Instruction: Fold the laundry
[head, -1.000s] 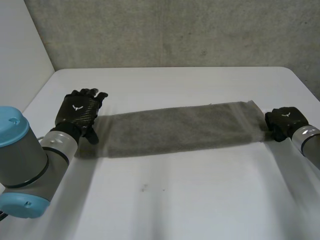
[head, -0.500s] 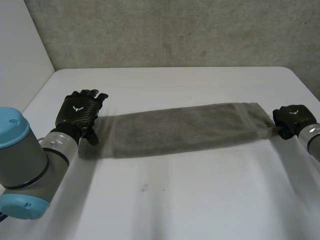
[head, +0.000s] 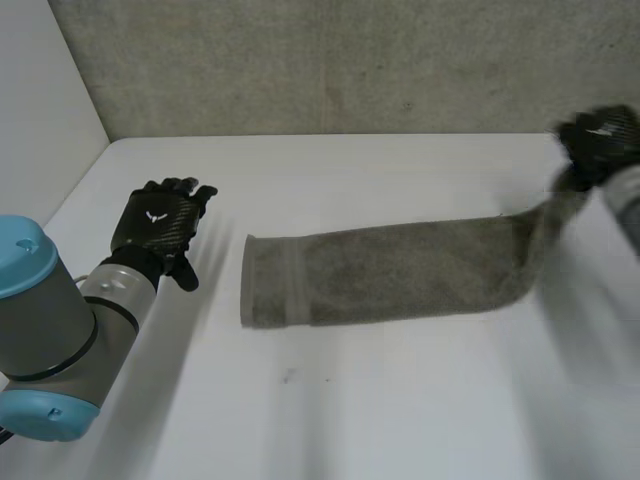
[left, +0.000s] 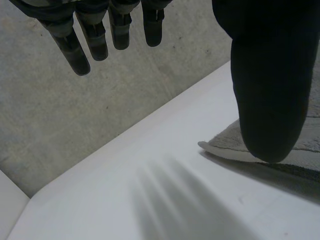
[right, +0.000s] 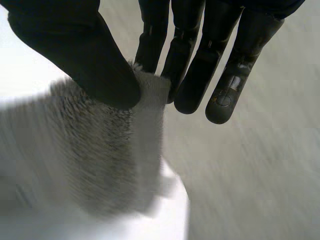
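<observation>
Right hand, 2 o'clock, pinches towel end; grip maybe shallow, could slip. Left hand, 9 o'clock, relaxed, off towel: nothing stops dragging.

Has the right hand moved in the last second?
Yes. The black right hand, pinching the grey terry towel's end, has risen from the white table's right edge toward the concrete wall, dragging the towel rightward.

Left hand flat, fingers straight; right hand high (thumb pinching).
</observation>
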